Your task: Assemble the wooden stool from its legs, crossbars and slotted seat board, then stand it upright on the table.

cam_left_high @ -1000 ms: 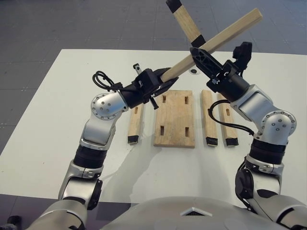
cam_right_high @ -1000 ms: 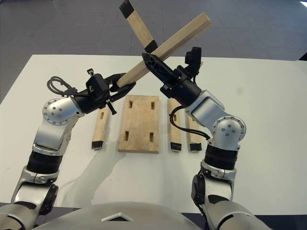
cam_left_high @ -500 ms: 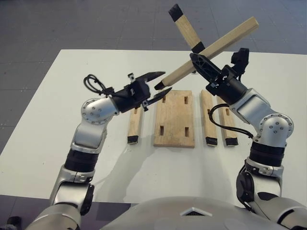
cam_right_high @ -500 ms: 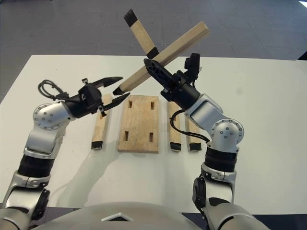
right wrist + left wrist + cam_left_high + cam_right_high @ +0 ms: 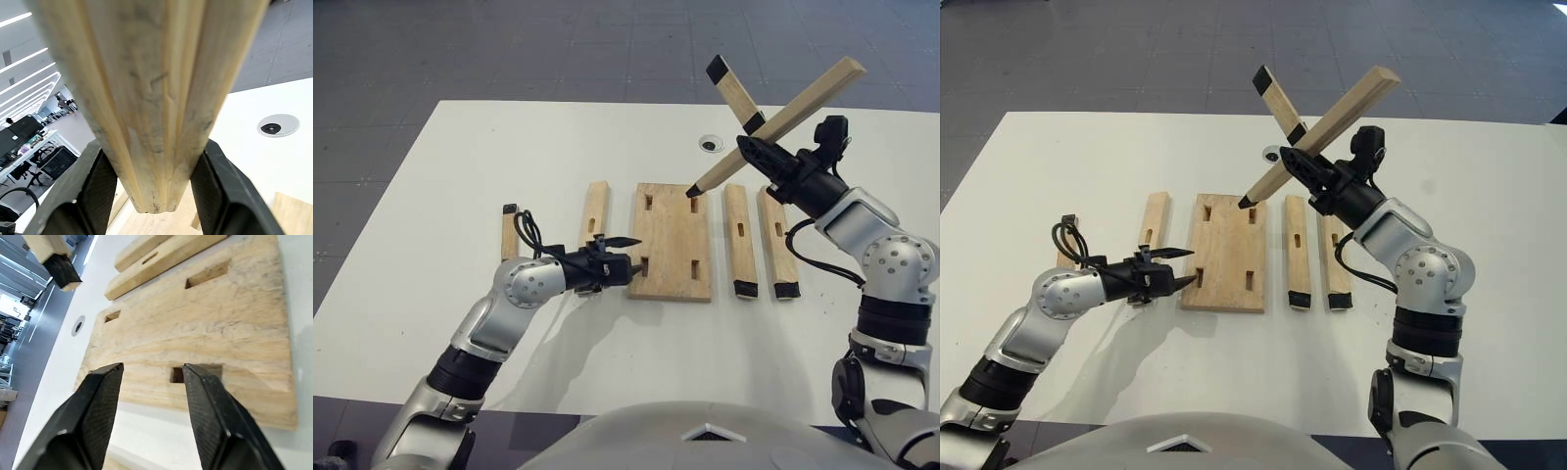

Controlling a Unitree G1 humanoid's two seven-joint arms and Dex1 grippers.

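Observation:
The slotted seat board (image 5: 671, 240) lies flat mid-table. My left gripper (image 5: 636, 252) hovers low at its near left edge, open and holding nothing; in the left wrist view its fingers (image 5: 93, 416) frame a slot in the board (image 5: 205, 333). My right gripper (image 5: 762, 147) is raised over the board's far right corner, shut on a crossed pair of wooden pieces (image 5: 783, 110) whose black-tipped end points down at the board. The right wrist view has that wood (image 5: 151, 98) clamped between the fingers (image 5: 100, 191).
Two legs (image 5: 736, 240) (image 5: 775, 240) lie right of the board, one leg (image 5: 595, 211) left of it, and a shorter piece (image 5: 509, 233) farther left. A cable hole (image 5: 710, 144) sits in the table (image 5: 440, 186) behind the board.
My left gripper let go of the crossed pieces, opened, and dropped to the board's near left edge. The right gripper carried the crossed pieces to the right.

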